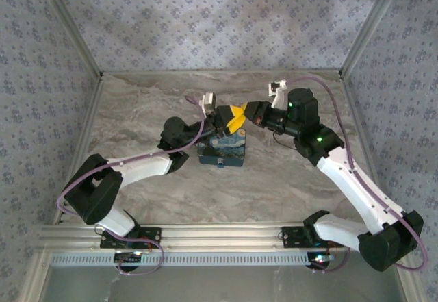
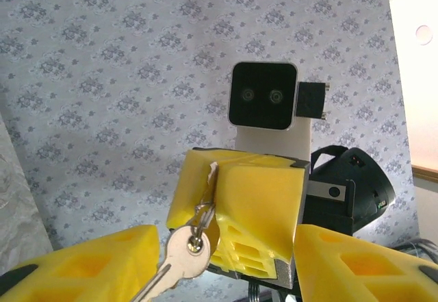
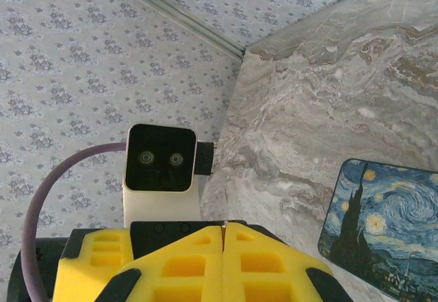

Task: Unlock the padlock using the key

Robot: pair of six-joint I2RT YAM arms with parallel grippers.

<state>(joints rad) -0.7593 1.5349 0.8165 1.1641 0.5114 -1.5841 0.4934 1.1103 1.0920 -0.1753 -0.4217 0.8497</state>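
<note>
Two tools meet nose to nose over mid-table. Right tool (image 3: 224, 230): yellow fingers pressed together, pinching the ring of the key (image 2: 186, 247). The key hangs in the air between the spread fingers of the left tool (image 2: 226, 240). Beneath them a blue night-sky tin (image 1: 222, 150) lies flat on the grey marbled table (image 1: 287, 185). Floral-papered walls (image 1: 205, 21) on three sides, metal strips in the corners.
</note>
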